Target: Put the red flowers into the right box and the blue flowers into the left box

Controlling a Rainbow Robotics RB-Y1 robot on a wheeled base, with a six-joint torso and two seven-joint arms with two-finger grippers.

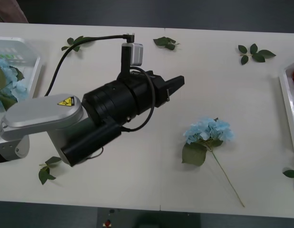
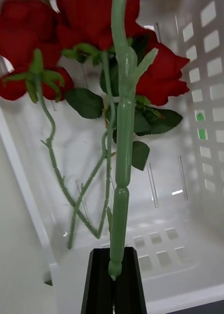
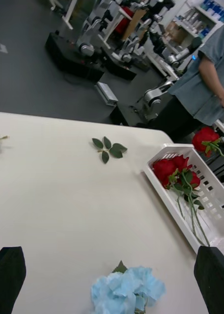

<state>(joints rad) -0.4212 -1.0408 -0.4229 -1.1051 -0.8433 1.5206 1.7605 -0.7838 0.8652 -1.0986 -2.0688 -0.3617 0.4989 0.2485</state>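
Black fingers of the right gripper [image 2: 113,279] are clamped on a red rose's green stem [image 2: 123,162] above the right box [image 2: 200,162].
Other red flowers [image 3: 177,169] lie inside that box. The left gripper [image 3: 109,282] hangs spread wide over the table [image 1: 137,175], one blue flower [image 1: 209,130] just ahead of it; more blue flowers [image 1: 6,78] lie in the left box [image 1: 35,71].

Overhead front cam, two wrist cams
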